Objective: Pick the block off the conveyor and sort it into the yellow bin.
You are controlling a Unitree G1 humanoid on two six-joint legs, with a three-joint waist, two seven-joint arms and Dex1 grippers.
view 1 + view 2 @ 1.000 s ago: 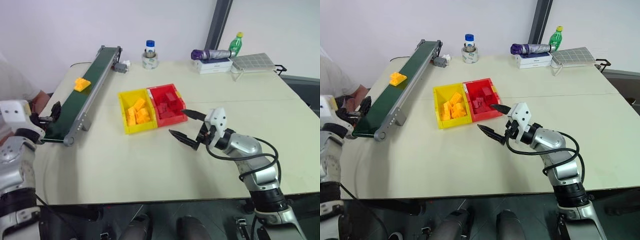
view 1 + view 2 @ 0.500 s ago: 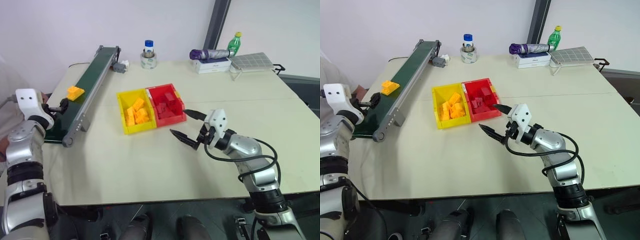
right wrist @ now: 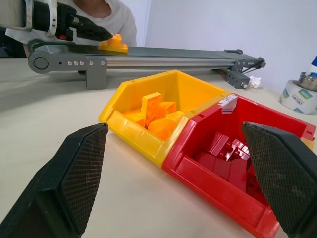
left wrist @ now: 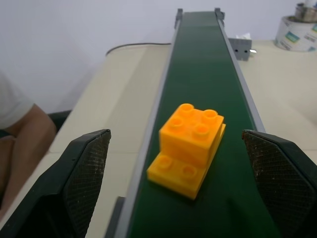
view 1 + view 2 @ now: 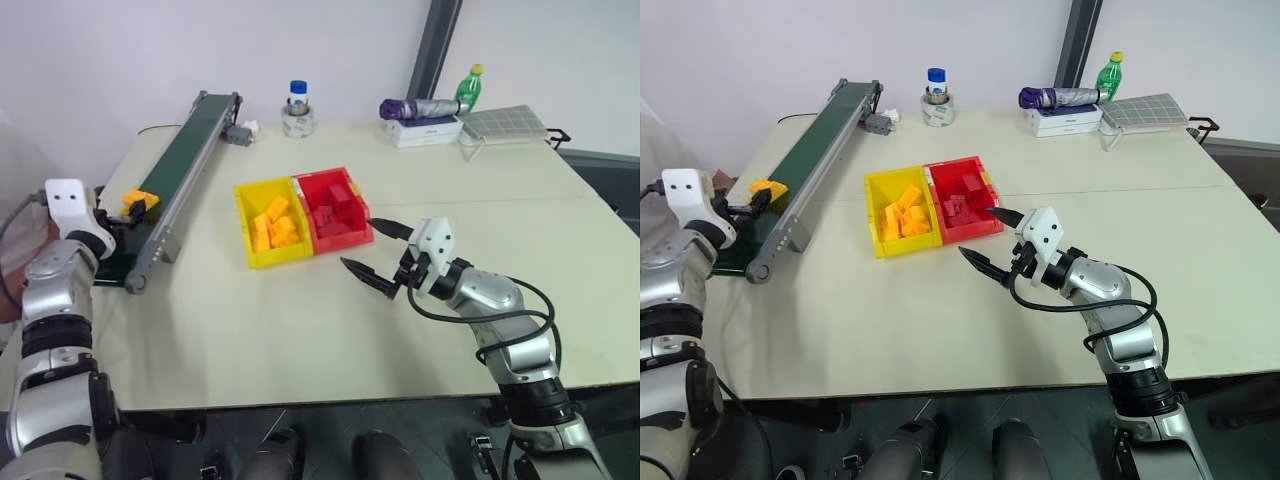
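The yellow-orange block (image 4: 190, 148) lies on the dark green conveyor (image 5: 190, 150) near its close end, stepped side up. My left gripper (image 4: 176, 136) is open and level at that end, one finger on each side of the block, neither touching it. In the head views the block (image 5: 140, 200) sits just ahead of the left gripper (image 5: 118, 213). The yellow bin (image 5: 243, 222) holds several yellow bricks at the table's middle. My right gripper (image 5: 357, 243) hangs open just in front of the bins with nothing in it.
A red bin (image 5: 352, 188) with dark red blocks joins the yellow bin on its right. At the table's far edge stand a bottle on a tape roll (image 5: 299, 110), a purple umbrella (image 5: 420, 107), a green bottle (image 5: 470, 88) and a grey rack (image 5: 505, 122). A person's arm (image 4: 25, 134) is beside the conveyor.
The block has ridden down the belt toward me. My left gripper has come forward to the conveyor's near end and now straddles the block. The right arm has kept still.
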